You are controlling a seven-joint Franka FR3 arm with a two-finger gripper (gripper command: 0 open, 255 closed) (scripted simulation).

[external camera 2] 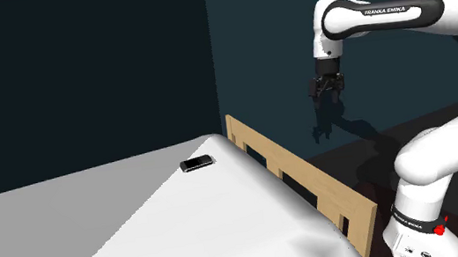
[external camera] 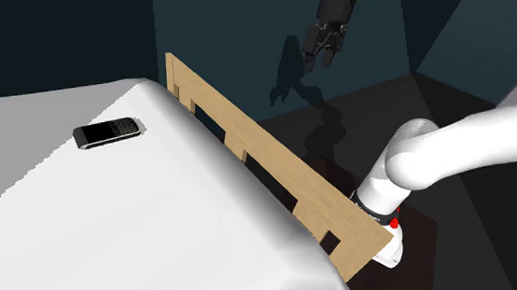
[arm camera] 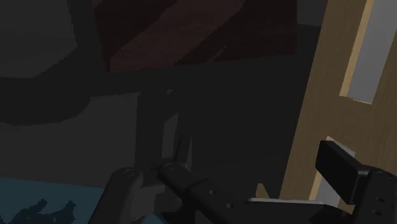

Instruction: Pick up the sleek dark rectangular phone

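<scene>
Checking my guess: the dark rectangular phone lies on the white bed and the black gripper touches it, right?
No: the black gripper hangs beyond the wooden board, apart from the dark rectangular phone on the white bed, as the shoulder view shows.

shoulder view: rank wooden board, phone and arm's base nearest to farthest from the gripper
1. wooden board, at the bed's edge, nearest the gripper.
2-3. phone, beyond the board on the bed, and arm's base, by the board's lower-right end: too close to call.

white bed [external camera: 160, 230], wooden headboard [external camera: 278, 180], dark phone [external camera: 108, 132] lying flat
</scene>
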